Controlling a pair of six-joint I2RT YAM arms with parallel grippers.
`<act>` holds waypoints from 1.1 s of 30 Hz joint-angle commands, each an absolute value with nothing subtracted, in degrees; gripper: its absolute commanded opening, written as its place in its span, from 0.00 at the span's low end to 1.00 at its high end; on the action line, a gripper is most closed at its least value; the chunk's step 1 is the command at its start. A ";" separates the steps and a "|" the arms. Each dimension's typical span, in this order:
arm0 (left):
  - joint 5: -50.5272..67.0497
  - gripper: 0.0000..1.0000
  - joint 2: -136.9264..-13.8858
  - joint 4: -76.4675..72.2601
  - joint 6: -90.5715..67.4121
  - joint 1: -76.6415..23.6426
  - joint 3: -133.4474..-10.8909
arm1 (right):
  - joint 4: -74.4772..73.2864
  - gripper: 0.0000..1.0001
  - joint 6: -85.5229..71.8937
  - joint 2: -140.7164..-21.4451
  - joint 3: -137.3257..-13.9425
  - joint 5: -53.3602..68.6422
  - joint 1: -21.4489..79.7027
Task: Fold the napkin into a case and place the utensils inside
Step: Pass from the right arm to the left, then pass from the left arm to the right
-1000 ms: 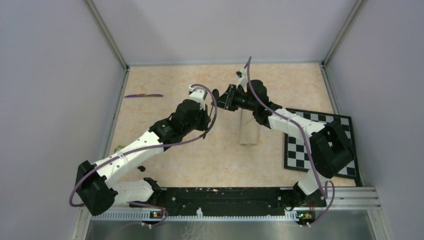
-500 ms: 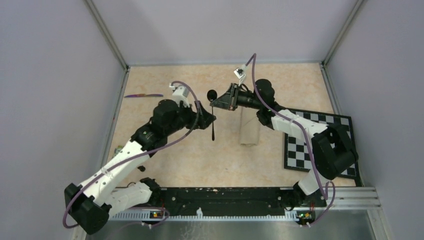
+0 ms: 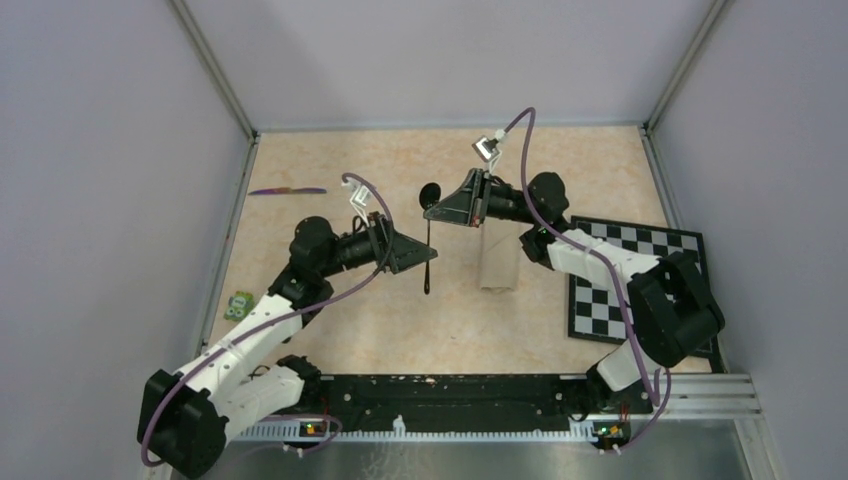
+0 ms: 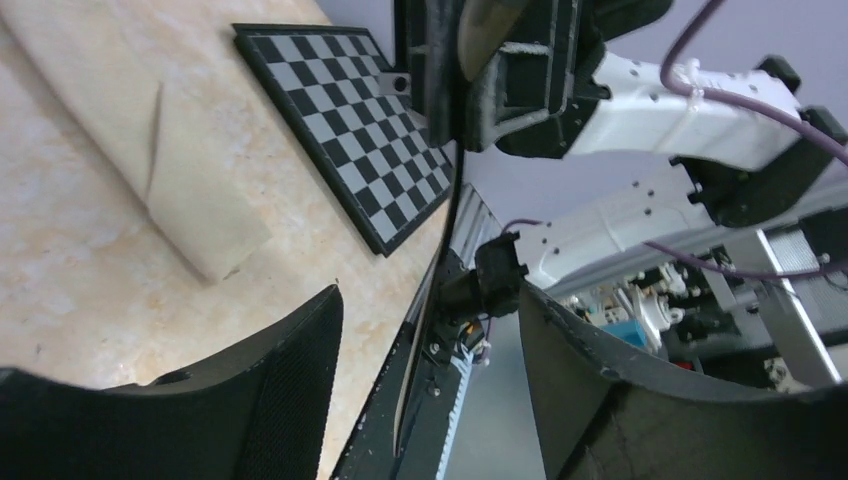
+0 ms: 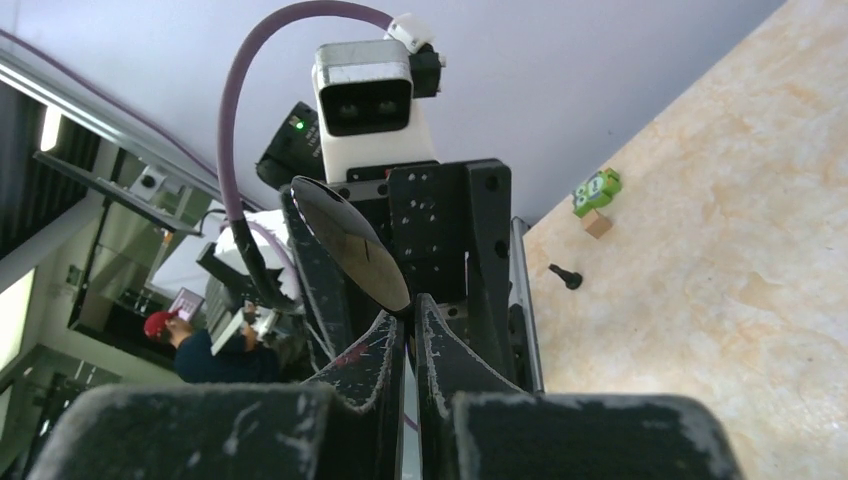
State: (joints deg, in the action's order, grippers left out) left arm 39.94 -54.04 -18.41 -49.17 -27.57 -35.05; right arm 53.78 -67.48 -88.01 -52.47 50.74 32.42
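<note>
**Spoon point(image 3: 430, 193) clamped in right tool point(image 3: 430, 212), handle inside the open left tool point(image 3: 428, 258)**

The right tool is closed on the black spoon at its neck, just under the round bowl. In the right wrist view the two fingertips point(image 5: 388, 345) press together on the neck, and the bowl stands out above them. From this tool the thin handle runs to the left tool and ends a little past it.

The left tool is not closed. In the left wrist view its two fingers point(image 4: 290, 340) are well apart. The handle passes through the gap between them and, as far as I can see, touches neither finger. The two tools face each other, very near, above the surface point(image 3: 590, 170).

The case point(image 3: 498, 262), a narrow oblong of folded beige cloth, lies flat on the surface just beside the right tool, on the side away from the left tool. I cannot tell if its mouth is open. Seen from the left tool, the black-and-white checkerboard point(image 3: 640, 290) lies beyond the case, close to it.

The purple knife point(image 3: 287, 190) lies on the surface well apart from both tools, behind the left tool and close to the wall on that side. A small green object point(image 3: 238, 305) sits beside the left arm, also behind its tool.
</note>
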 commanded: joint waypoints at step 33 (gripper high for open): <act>16.64 0.00 -51.78 1.80 -28.21 -35.81 -44.07 | -17.11 0.31 -36.61 -81.78 -79.64 4.48 48.43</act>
State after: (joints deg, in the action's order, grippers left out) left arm 17.43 -53.21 3.77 -29.30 -35.44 -42.44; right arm -15.46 -38.89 -80.55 -75.94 6.57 46.98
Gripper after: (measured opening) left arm 0.014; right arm 0.321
